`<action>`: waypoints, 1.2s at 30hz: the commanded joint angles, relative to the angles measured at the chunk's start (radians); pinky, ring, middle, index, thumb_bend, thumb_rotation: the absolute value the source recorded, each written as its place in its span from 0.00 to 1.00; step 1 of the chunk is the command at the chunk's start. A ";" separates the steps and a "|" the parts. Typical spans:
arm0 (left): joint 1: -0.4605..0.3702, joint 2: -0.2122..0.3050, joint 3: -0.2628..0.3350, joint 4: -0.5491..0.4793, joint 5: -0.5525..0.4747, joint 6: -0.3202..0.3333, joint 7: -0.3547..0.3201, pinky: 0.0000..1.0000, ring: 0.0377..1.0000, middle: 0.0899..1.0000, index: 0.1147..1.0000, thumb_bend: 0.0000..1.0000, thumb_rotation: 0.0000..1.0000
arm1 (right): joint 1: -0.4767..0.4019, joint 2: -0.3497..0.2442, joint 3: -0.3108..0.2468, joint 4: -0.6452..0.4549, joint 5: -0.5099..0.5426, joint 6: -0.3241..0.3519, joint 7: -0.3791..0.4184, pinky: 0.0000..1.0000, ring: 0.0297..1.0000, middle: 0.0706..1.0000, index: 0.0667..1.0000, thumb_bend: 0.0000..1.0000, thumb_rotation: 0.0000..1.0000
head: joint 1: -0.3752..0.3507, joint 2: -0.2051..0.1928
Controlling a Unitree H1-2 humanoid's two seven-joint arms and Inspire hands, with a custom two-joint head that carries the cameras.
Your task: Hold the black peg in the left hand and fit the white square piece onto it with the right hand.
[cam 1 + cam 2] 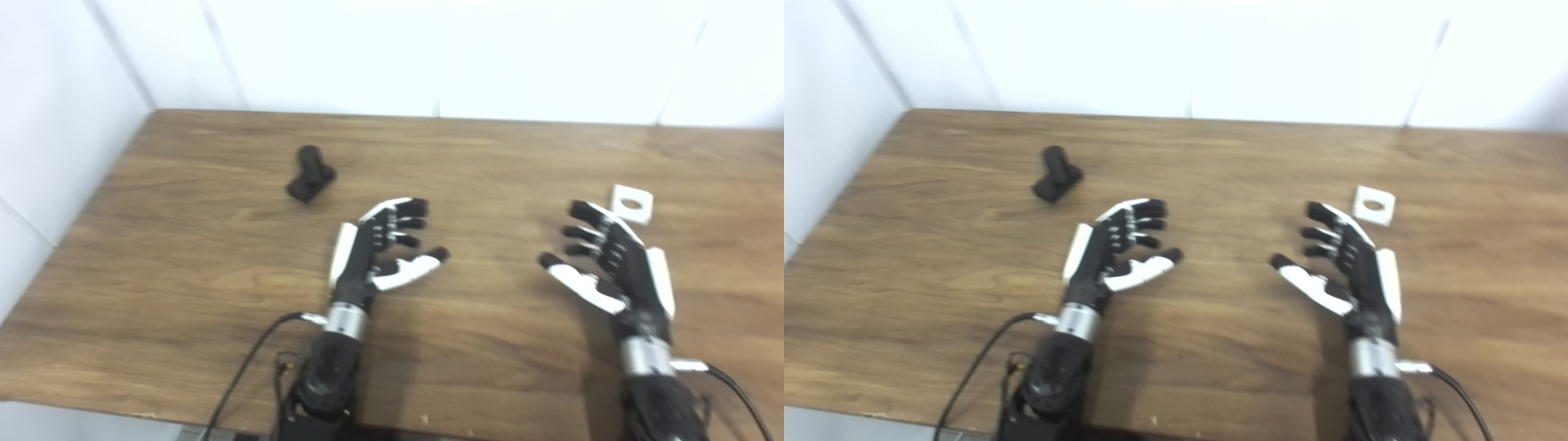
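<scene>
The black peg stands upright on the wooden table, at the back left. Flat on the table at the right rests the white square piece, with a round hole in it. My left hand hovers open near the table's middle, to the right of and nearer than the peg, holding nothing. Open and empty too, my right hand has its fingertips just short of the white piece, not touching it. In the right eye view the peg and the white piece show the same layout.
White walls close off the table at the back and on the left. Cables run from both wrists over the front edge. Bare wood lies between the two hands.
</scene>
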 commanded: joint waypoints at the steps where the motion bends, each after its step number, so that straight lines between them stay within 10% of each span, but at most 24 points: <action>1: -0.024 -0.005 -0.006 0.001 0.019 -0.036 0.016 0.59 0.70 0.71 0.66 0.71 0.03 | -0.012 -0.006 -0.007 0.001 0.015 -0.047 0.003 0.60 0.69 0.76 0.74 0.79 0.26 | 0.000 0.001; 14: -0.033 -0.002 0.008 -0.027 0.076 -0.064 0.061 0.52 0.65 0.69 0.65 0.70 0.00 | -0.014 -0.014 -0.016 0.017 0.046 -0.059 0.005 0.58 0.68 0.74 0.72 0.77 0.24 | 0.012 -0.004; 36: -0.148 0.137 0.094 -0.113 0.203 0.119 0.060 0.49 0.60 0.66 0.63 0.72 0.01 | -0.027 -0.022 -0.013 0.013 0.052 -0.040 0.012 0.55 0.65 0.75 0.73 0.76 0.19 | 0.010 -0.006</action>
